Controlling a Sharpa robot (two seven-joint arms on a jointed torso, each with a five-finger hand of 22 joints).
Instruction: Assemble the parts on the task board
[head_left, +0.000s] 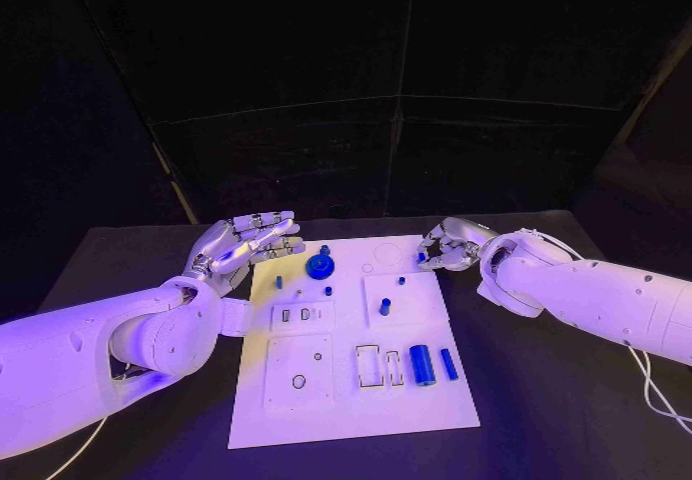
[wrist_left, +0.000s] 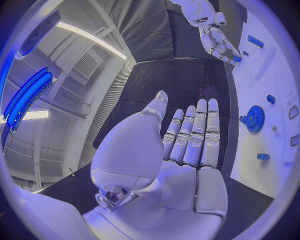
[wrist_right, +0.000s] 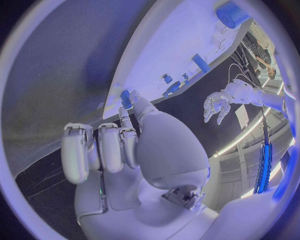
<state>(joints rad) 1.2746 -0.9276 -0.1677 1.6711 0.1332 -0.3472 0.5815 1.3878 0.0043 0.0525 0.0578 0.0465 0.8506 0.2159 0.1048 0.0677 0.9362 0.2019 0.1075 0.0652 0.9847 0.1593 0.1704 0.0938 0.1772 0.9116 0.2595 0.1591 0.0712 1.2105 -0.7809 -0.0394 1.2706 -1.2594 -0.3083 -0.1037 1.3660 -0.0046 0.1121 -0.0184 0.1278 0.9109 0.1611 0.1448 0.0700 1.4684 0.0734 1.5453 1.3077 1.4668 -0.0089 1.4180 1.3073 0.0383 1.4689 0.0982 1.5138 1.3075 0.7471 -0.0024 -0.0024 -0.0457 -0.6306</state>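
Observation:
The white task board (head_left: 346, 400) lies in the middle of the black table. A blue gear (head_left: 320, 265) stands near its far edge, also visible in the left wrist view as the gear (wrist_left: 254, 119). My left hand (head_left: 248, 243) hovers at the board's far left corner, fingers (wrist_left: 195, 135) straight and holding nothing. My right hand (head_left: 450, 245) is at the board's far right edge and pinches a small blue part (wrist_right: 127, 98) between thumb and a finger. The same right hand (wrist_left: 215, 37) and its blue part (wrist_left: 237, 58) show in the left wrist view.
On the board's near right lie a blue cylinder (head_left: 421, 364) and a thin blue bar (head_left: 449, 364), beside outlined slots (head_left: 369, 364). A small blue peg (head_left: 385, 307) stands mid-board, and tiny blue pieces (head_left: 327, 291) sit near the gear. Black table surrounds the board.

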